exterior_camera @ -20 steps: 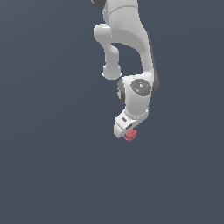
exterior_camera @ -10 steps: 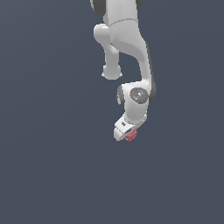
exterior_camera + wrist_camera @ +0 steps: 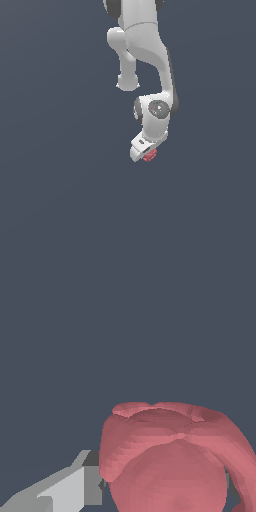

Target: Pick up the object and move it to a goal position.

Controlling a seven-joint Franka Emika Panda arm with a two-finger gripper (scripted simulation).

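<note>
The object (image 3: pixel 149 156) is a small matte red lumpy item, seen just under the white hand in the exterior view. In the wrist view the object (image 3: pixel 170 461) fills the near part of the picture, with rounded bumps along its edge. My gripper (image 3: pixel 146 153) is shut on it. One grey finger (image 3: pixel 75 487) presses on one flank, and a sliver of the other finger (image 3: pixel 229 483) shows at the opposite flank. The object hides the fingertips in the exterior view.
The white arm (image 3: pixel 145 55) comes down from the upper middle of the exterior view. Around it there is only a plain dark grey-blue surface (image 3: pixel 60 190), with no other object or edge in view.
The wrist joint has sunk a little and the hand has tilted slightly. The red object is now held and has hardly shifted in the exterior view.
</note>
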